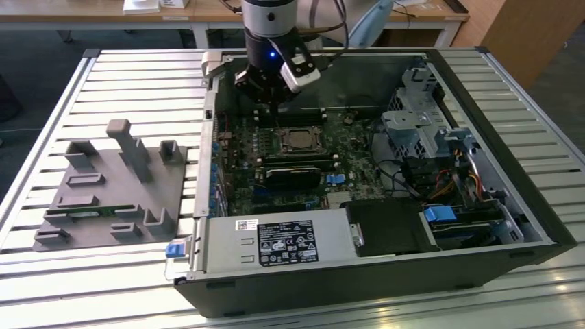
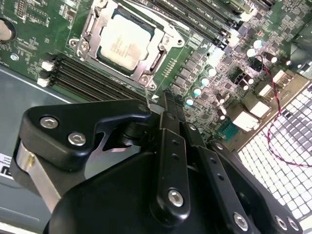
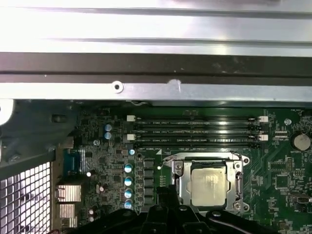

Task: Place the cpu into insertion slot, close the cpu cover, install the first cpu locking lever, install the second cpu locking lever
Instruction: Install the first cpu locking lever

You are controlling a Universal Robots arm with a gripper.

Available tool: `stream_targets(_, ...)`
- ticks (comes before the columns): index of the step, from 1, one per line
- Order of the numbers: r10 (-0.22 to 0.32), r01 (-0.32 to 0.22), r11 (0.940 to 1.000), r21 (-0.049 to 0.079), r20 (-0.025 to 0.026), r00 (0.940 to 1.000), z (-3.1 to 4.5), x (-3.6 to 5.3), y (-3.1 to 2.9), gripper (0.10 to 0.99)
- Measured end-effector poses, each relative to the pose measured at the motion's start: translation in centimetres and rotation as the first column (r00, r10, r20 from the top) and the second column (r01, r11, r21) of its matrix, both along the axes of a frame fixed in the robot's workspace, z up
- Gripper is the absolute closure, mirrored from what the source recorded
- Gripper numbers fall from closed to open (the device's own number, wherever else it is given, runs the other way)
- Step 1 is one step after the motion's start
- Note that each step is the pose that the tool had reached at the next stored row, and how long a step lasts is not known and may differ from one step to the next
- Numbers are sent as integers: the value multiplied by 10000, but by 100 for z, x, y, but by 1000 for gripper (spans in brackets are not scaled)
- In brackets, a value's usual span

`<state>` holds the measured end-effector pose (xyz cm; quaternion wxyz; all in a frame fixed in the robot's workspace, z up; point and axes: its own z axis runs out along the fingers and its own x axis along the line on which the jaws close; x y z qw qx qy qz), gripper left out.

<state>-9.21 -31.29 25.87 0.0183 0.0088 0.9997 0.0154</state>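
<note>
The cpu [image 1: 297,141] sits in the insertion slot [image 2: 87,46] at mid-frame of the exterior view, with the cpu cover [image 3: 178,178] down around it. The gripper [image 2: 166,105] hangs just beside the socket, its fingers pressed together. A skewed push from here could gouge the motherboard [image 2: 29,48].

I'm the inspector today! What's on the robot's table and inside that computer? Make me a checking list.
Surface: slatted silver metal table, carrying an open black computer case.
Job's things: silver-grey square cpu lies flat on the green motherboard; thin silver metal cpu cover frame is down around it.
Clutter: grey plastic fixture block beside the case, on the exterior view's left.
Grippers: black gripper near the cover's corner; contact can't be told.
Cables: thin red-and-black twisted wire; coloured cable bundle inside the case.
Surroundings: wooden desk behind the table.
</note>
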Motion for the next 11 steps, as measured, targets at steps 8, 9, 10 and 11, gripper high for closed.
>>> stream_targets(8,9,-9,10000,10,0,10000,-9,-71,48,980)
stream_targets(9,10,-10,10000,12,0,10000,-11,-81,50,980)
stream_targets(10,10,-10,10000,13,1,10000,-14,-90,52,980)
stream_targets(11,10,-10,10000,13,1,10000,-16,-99,53,980)
